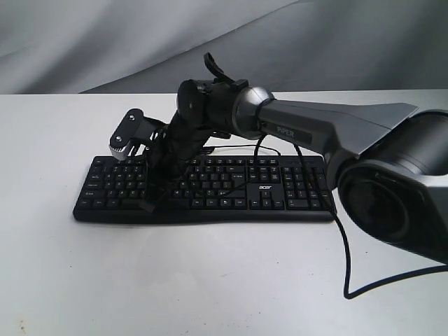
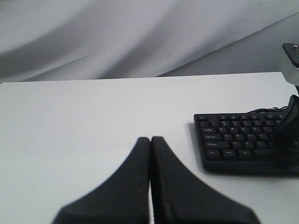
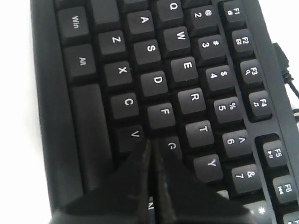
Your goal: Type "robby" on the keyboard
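Observation:
The black keyboard (image 1: 231, 190) lies flat on the white table, with white legends and an acer logo. My right arm reaches across it from the right. My right gripper (image 1: 148, 205) is shut and points down over the keyboard's left half. In the right wrist view its joined tips (image 3: 150, 141) sit at the corner where the V, F and G keys (image 3: 172, 145) meet, and the fingers hide the key beneath them. My left gripper (image 2: 150, 138) is shut on nothing, above bare table to the left of the keyboard (image 2: 233, 140). It is out of the exterior view.
A black cable (image 1: 346, 269) hangs from the right arm and trails over the table at the front right. A thin cable (image 1: 241, 146) runs behind the keyboard. Grey cloth (image 1: 140, 42) backs the table. The right arm's large links reach in from the right.

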`<state>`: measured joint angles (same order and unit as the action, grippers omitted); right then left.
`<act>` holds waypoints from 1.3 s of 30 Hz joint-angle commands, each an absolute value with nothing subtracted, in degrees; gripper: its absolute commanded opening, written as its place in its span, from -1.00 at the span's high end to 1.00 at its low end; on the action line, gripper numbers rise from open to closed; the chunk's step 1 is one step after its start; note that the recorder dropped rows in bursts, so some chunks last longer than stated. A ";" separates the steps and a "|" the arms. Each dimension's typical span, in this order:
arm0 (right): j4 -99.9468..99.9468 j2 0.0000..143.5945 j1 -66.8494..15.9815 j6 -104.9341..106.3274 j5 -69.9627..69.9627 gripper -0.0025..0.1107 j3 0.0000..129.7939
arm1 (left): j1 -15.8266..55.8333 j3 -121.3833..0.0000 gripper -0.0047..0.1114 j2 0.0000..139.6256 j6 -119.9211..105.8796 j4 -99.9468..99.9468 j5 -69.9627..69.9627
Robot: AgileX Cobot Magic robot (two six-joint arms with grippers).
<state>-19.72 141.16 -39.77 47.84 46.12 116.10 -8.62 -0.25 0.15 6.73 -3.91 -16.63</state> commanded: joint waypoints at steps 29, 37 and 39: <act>-20.28 139.17 -39.46 47.72 47.43 0.96 116.46 | -8.73 0.00 0.91 0.00 6.96 -3.45 -16.36; -20.74 140.37 -39.46 47.61 47.43 0.96 116.46 | -8.73 0.00 0.91 0.00 6.96 -3.45 -16.36; -20.86 140.38 -39.46 47.61 47.43 0.96 116.46 | -8.73 0.00 0.91 0.00 6.96 -3.45 -16.36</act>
<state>-20.36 140.56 -39.77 47.84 47.40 116.23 -8.62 -0.25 0.15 6.73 -3.91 -16.63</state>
